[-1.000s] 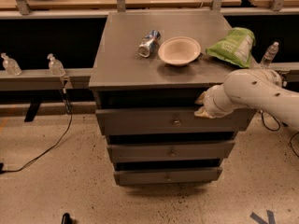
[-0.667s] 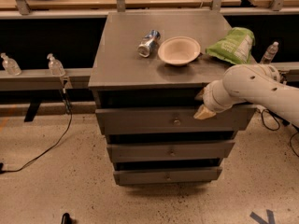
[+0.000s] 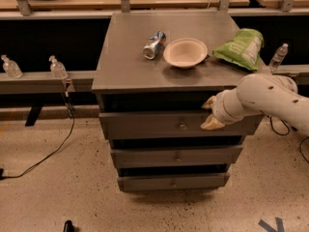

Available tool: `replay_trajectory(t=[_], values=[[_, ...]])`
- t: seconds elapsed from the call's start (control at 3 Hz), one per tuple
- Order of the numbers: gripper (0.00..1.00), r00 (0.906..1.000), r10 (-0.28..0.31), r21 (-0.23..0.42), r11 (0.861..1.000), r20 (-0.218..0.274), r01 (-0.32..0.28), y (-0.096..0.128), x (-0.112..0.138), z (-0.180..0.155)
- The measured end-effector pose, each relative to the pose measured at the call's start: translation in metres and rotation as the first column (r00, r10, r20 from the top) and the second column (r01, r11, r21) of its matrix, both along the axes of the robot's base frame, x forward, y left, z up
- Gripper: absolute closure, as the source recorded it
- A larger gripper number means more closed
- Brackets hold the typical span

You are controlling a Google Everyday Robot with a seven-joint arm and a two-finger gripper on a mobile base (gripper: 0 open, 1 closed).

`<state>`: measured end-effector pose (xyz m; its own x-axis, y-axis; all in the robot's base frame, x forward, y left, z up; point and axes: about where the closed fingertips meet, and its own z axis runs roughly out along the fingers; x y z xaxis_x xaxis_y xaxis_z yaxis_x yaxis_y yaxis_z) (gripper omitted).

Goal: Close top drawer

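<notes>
The top drawer [image 3: 145,125] is the widest dark-grey front of the cabinet, with a small round knob [image 3: 182,126] at its centre. It stands slightly pulled out, with a dark gap between it and the cabinet top. My gripper [image 3: 211,113], on a white arm coming in from the right, is at the drawer's front just right of the knob. Its cream fingers [image 3: 212,123] are spread apart, one at the drawer's upper edge and one on the front panel. It holds nothing.
On the cabinet top [image 3: 125,57] lie a can [image 3: 154,44], a cream bowl [image 3: 185,52] and a green chip bag [image 3: 241,48]. Two narrower drawer fronts [image 3: 176,156] sit below. Small bottles [image 3: 58,67] stand on the left rail, one bottle [image 3: 278,57] stands at the right, and a cable [image 3: 48,153] runs across the floor.
The arm has barely moved. The gripper stays at the top drawer's front right of the knob, and the drawer has not visibly moved.
</notes>
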<state>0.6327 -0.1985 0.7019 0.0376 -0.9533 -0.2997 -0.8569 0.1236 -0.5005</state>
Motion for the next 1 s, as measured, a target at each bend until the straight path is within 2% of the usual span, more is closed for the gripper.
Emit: replay_trajectory(t=[0.33,0.67,1.0], values=[[0.51,0.9992,0.038,0.034,0.999,-0.010,-0.037,0.008,-0.033,-0.007],[0.40,0.9973,0.074,0.091,0.993,0.006,-0.074,0.017,-0.068,0.004],[0.13,0.9941,0.106,0.240,0.965,0.023,-0.108,0.013,-0.109,0.033]])
